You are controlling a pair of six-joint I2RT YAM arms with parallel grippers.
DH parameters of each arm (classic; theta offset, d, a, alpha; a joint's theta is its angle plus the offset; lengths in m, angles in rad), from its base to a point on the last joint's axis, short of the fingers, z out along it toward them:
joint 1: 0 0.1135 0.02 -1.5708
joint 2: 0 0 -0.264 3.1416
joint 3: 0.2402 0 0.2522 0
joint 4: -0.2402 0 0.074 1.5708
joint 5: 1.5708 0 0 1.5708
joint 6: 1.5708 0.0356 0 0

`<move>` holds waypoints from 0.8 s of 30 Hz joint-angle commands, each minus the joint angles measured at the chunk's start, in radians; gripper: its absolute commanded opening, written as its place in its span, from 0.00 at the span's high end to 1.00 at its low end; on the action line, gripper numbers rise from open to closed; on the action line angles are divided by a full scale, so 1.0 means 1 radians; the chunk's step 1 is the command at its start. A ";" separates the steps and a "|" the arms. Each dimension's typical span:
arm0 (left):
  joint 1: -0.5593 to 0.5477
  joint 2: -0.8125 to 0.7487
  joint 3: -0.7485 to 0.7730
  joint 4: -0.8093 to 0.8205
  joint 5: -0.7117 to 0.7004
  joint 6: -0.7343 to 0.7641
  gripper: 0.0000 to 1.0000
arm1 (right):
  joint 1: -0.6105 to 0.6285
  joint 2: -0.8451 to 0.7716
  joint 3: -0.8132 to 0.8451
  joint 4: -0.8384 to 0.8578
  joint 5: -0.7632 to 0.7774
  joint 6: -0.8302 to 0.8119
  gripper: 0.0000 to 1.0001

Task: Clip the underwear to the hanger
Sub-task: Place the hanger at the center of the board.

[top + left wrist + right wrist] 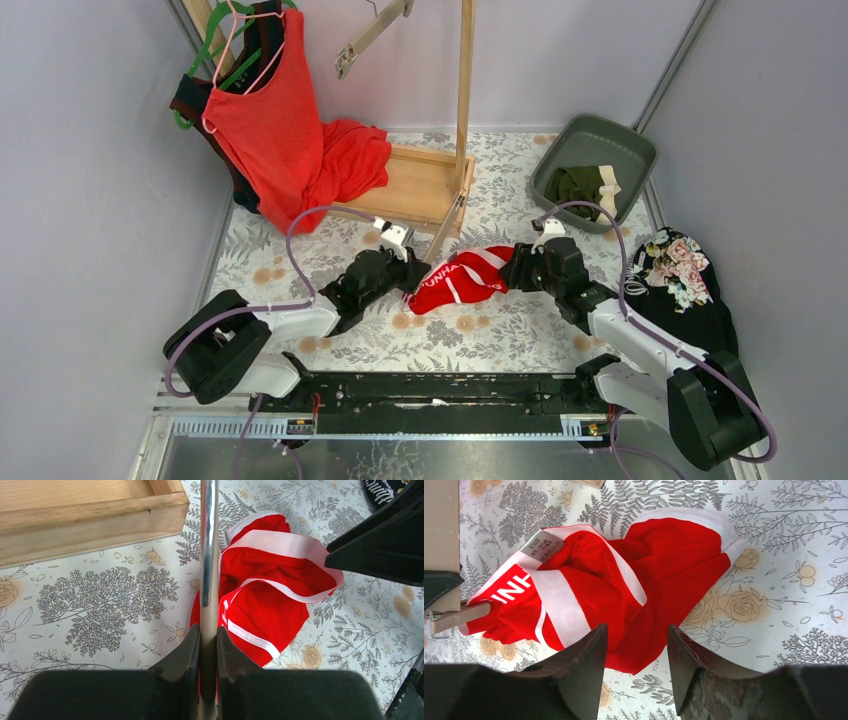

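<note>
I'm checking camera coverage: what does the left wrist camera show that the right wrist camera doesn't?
Only left wrist: the left gripper shut on a wooden hanger bar, and the edge of a wooden tray. Only right wrist: the right gripper seen open, the waistband lettering, a sewn label and a wooden clip. Both: the red briefs on the floral tablecloth.

Robot lab booth: plain grey walls (80, 180), floral-covered table (500, 335), mounting rail (440, 388).

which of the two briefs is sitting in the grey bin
The dark olive green briefs with a cream waistband, bunched in the grey plastic bin; the bright red briefs lie on the table.
</note>
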 commanded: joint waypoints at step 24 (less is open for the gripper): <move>0.007 0.004 -0.010 0.088 -0.001 0.027 1.00 | 0.071 0.236 0.400 -0.441 0.200 0.008 0.49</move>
